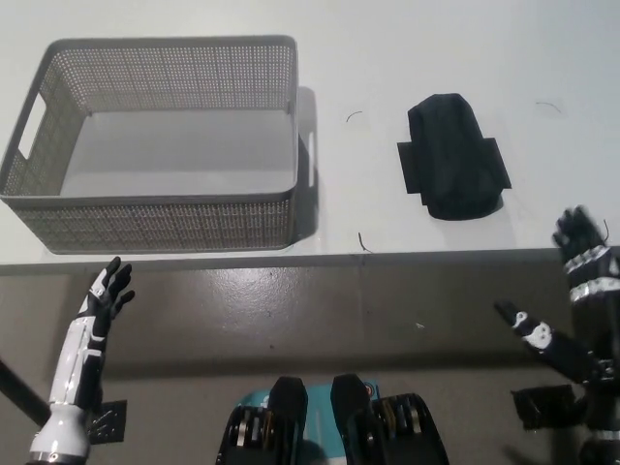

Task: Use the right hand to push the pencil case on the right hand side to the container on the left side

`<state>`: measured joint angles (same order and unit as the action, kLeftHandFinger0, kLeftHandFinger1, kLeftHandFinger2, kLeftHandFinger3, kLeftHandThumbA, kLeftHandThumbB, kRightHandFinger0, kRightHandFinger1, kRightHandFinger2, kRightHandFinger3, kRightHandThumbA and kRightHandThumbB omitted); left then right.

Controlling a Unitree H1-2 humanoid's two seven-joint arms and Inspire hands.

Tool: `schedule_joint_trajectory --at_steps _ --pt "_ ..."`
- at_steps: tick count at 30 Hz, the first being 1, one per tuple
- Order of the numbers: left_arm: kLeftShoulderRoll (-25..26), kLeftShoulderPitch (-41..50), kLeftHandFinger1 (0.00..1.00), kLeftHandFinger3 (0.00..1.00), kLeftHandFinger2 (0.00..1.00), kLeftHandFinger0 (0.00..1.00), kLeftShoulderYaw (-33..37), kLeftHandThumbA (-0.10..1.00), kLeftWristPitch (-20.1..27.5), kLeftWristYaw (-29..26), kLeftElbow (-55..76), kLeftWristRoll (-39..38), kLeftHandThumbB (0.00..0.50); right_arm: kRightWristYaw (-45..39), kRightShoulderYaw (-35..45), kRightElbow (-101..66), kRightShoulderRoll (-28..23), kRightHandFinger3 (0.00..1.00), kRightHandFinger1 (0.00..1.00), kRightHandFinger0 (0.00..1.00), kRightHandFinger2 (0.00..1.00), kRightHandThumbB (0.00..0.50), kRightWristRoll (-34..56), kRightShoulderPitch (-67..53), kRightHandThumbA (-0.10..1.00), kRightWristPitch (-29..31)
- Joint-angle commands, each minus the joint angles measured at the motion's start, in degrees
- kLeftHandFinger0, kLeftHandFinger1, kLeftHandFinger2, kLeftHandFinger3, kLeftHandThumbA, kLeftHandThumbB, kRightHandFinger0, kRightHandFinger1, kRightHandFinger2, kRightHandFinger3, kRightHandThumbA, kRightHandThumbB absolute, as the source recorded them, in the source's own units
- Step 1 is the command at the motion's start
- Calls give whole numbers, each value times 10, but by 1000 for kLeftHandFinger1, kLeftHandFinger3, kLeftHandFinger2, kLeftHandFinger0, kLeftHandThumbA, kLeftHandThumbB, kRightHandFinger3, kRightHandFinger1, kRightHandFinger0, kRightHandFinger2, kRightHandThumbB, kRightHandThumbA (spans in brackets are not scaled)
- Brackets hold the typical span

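Head camera looks steeply down onto the table (194,19) edge.

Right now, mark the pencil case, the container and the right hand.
pencil case (452,157), head view, middle of its black top.
container (145,225), head view, near mesh wall.
right hand (578,254), head view, back of the hand.

We see a white table (387,39) whose front edge runs just ahead of both our hands. On it, a grey mesh basket (155,218) stands ahead of our left hand (107,295), and a black pencil case (453,155) lies ahead and inward of our right hand (581,247), well apart from the basket.
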<state>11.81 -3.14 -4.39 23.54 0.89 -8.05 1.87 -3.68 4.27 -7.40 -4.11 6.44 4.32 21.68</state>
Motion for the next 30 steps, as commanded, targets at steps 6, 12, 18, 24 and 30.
schedule_joint_trajectory --at_steps 6,12,18,24,30 --pt "9 -2 1000 1000 1000 1000 -7 1000 34 -10 18 3 60 27 30 -25 -25 1000 1000 1000 1000 303 -48 107 1000 -29" --pt "7 0 1000 1000 1000 1000 -6 1000 34 -13 14 5 63 31 46 64 -50 1000 1000 1000 1000 315 -28 211 1000 -62" --pt "10 6 1000 1000 1000 1000 -7 1000 34 -15 14 7 65 17 55 229 -68 1000 1000 1000 1000 291 13 344 1000 -64" --pt "8 8 1000 1000 1000 1000 -8 1000 34 -11 12 2 82 10 58 400 -73 1000 1000 1000 1000 305 25 445 1000 -56" --pt "9 15 1000 1000 1000 1000 -7 1000 34 -14 12 9 104 -8 56 634 -84 1000 1000 1000 1000 254 25 544 1000 -15"
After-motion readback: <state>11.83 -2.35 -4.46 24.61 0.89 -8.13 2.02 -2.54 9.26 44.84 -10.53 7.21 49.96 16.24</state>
